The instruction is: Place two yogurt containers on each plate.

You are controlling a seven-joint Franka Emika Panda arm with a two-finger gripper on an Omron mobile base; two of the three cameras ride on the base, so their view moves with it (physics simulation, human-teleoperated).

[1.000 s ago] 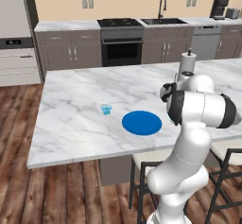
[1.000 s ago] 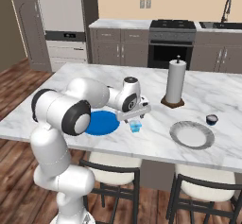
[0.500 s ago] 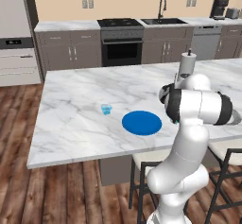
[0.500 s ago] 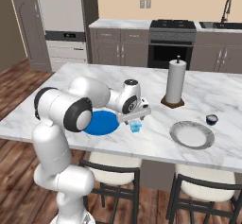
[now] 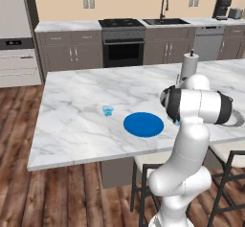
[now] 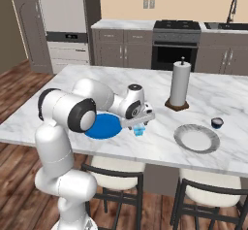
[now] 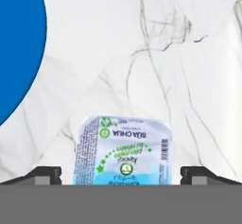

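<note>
My hand [image 6: 139, 125] hangs low over the marble table [image 6: 155, 86], just to the right of the blue plate [image 6: 102, 125] as the right base view shows it, and directly above a pale blue yogurt cup [image 6: 139, 131]. Looking along my hand, that cup [image 7: 124, 150] lies between my two dark fingertips [image 7: 43, 175], its printed foil lid facing up. The fingertips are spread wide, one on each side of the cup and clear of its walls; I am pinching nothing.

The blue plate's edge [image 7: 19, 53] curves through the upper left of that view, near the cup but not touching it. The plate carries no cups.

From the left base view, the blue plate [image 5: 143, 124] sits near the front edge of the table [image 5: 86, 101], and a second pale blue yogurt cup [image 5: 107, 110] stands to its left, apart from it. My own arm covers the cup under my hand there.

In the right base view, the grey plate [image 6: 196, 139] lies well to the right of my hand, bare as far as I can see. A dark yogurt cup [image 6: 217, 123] with a light rim stands just beyond it to the right, off its rim. The paper towel roll [image 6: 178, 84] stands upright on its holder behind, between the two plates.
</note>
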